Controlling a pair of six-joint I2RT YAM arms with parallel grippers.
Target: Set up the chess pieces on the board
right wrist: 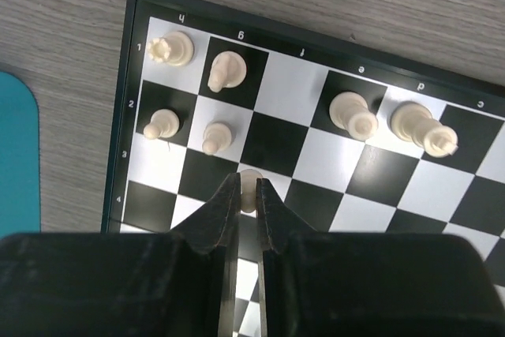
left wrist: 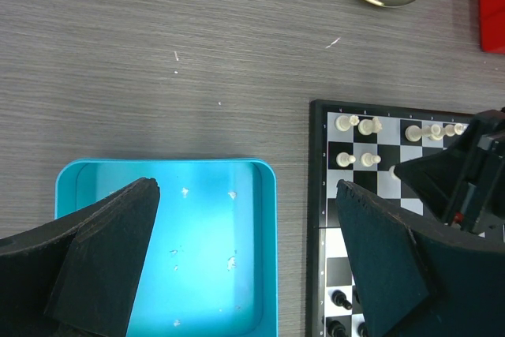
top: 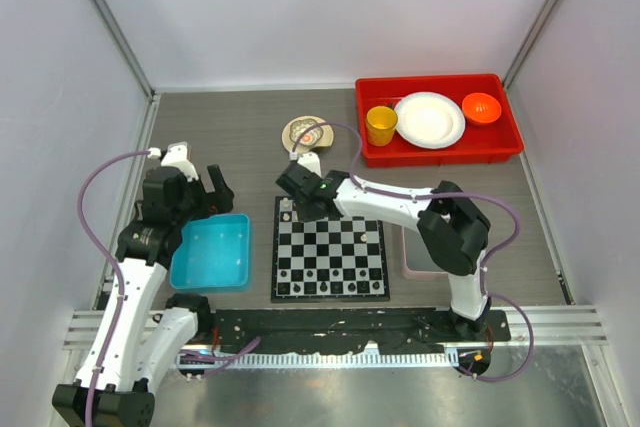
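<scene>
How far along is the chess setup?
Done: several small cream plastic chess pieces stand on far rows of the black-and-white chessboard. In hand: the right end effector is shut on another cream piece. Left: gaps in those rows; no pieces lie in the blue plastic bin under the open left end effector.

A cream chess piece [right wrist: 251,180] is pinched between the fingers [right wrist: 227,215] of the right gripper [right wrist: 251,195] over the board [right wrist: 278,94]. Six other pieces [right wrist: 225,70] are stood on its two far rows. Blue bin [right wrist: 16,155] edge seen left.
</scene>
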